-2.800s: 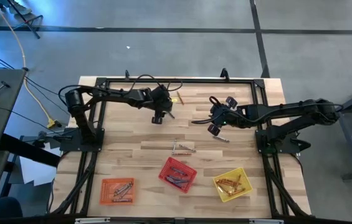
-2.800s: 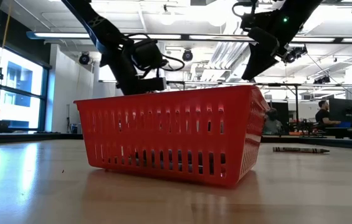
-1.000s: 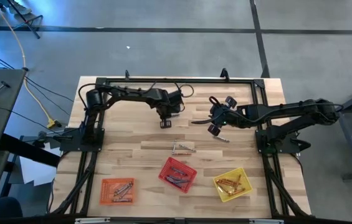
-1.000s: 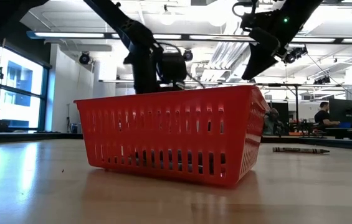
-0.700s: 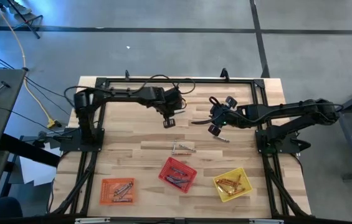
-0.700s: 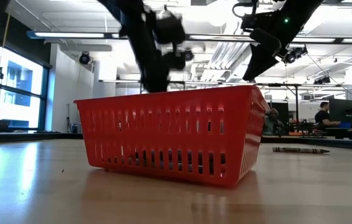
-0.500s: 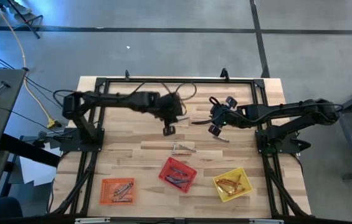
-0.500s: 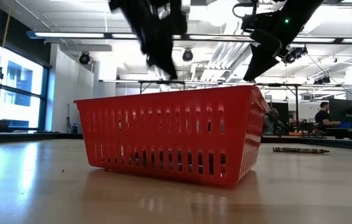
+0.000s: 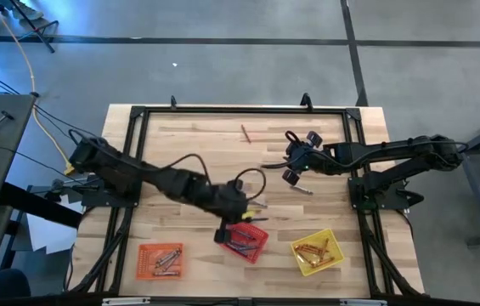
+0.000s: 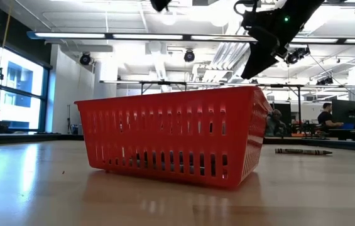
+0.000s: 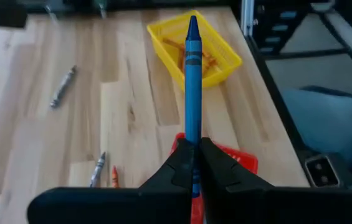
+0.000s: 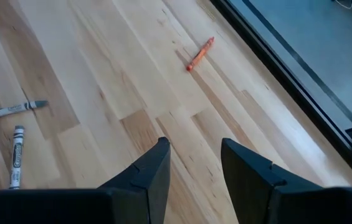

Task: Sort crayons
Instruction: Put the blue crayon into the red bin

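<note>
Red basket (image 10: 171,135) hides its crayons; low view

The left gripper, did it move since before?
Yes. The left gripper, shut on a blue crayon, has come from the table's far side to the red basket.

Wooden table (image 9: 180,144); orange basket (image 9: 160,260), red basket (image 9: 243,239), yellow basket (image 9: 315,252) along near edge

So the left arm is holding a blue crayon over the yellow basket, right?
Not quite. The left gripper does hold the blue crayon, but the high view shows it over the red basket; the yellow basket sits apart, further along.
</note>
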Robot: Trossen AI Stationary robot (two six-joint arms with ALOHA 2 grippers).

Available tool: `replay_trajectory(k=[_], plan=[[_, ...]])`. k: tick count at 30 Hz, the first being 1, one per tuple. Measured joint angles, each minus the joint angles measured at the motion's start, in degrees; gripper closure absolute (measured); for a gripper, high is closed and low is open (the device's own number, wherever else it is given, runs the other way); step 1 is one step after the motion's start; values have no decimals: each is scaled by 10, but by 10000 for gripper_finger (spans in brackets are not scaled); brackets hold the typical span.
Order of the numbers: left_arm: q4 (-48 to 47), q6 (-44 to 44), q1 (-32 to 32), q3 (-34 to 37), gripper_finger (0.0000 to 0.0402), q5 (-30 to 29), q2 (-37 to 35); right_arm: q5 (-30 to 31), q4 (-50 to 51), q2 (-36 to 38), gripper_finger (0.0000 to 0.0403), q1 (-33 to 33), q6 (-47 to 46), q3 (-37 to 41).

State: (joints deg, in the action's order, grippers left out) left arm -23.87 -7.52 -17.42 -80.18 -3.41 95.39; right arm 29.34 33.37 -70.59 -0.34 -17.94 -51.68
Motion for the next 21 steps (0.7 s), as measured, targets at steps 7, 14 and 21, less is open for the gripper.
replay_trajectory(k=[7,14,21], plan=[[79,-59,-52,42,401,-38,4,-4,-6,0,266,0,-25,0],[176,-142,-74,125,401,-59,4,-5,-6,0,266,0,-55,0],[290,-201,-73,217,401,-58,4,-4,-6,0,266,0,-79,0]])
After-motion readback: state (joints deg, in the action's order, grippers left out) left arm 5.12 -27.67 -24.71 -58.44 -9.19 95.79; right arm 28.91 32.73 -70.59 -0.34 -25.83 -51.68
